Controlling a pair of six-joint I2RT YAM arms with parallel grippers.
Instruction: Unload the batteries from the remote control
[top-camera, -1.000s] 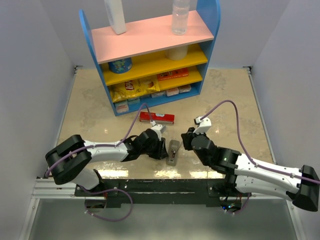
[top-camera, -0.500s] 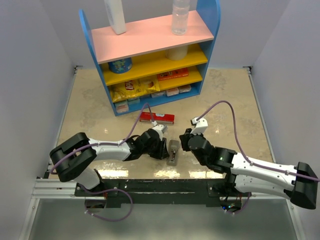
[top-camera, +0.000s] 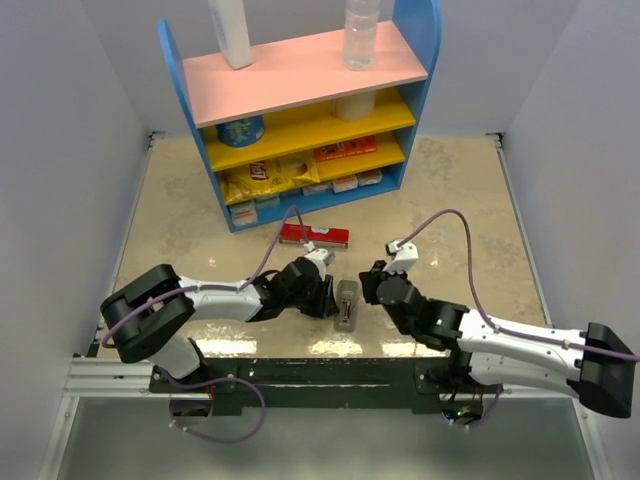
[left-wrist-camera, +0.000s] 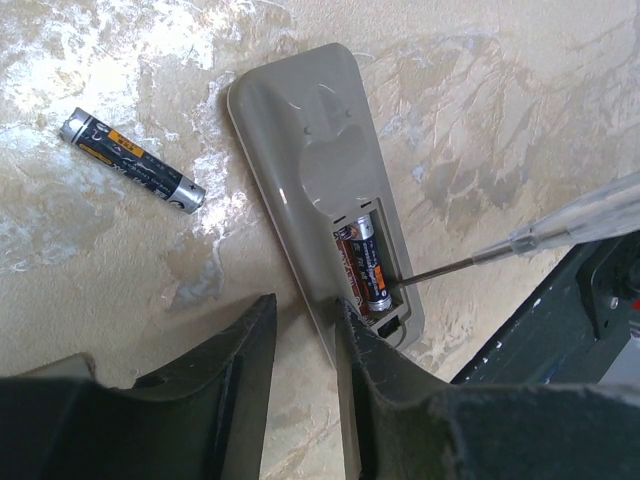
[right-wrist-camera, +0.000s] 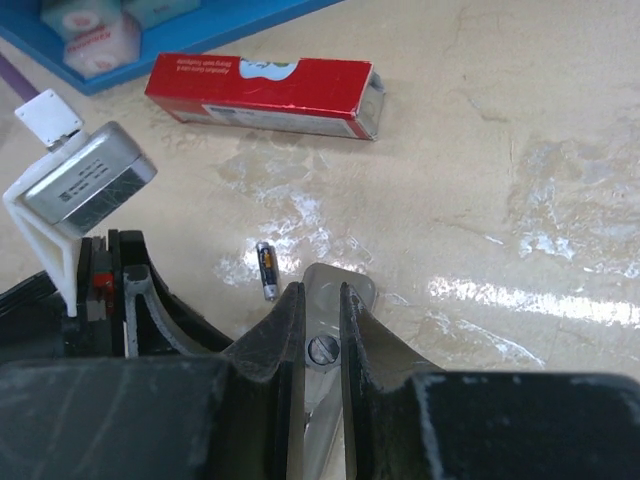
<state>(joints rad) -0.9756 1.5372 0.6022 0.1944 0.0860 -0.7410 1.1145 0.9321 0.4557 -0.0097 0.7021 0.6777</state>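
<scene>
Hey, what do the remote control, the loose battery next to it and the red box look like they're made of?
The remote control looks like matte beige-grey plastic, with smooth moulded contours. The loose battery has bare metal ends that glint and a glossy printed wrap round its body. The red box is probably glossy printed cardboard, going by its sharp folded edges and sheen.

Lab test booth; white walls (top-camera: 60, 150), mock shop shelf (top-camera: 300, 70).

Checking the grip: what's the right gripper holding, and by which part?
The right gripper pinches a thin clear-plastic probe with a metal tip by its handle; the tip sits in the grey rectangular remote control's battery bay.
</scene>
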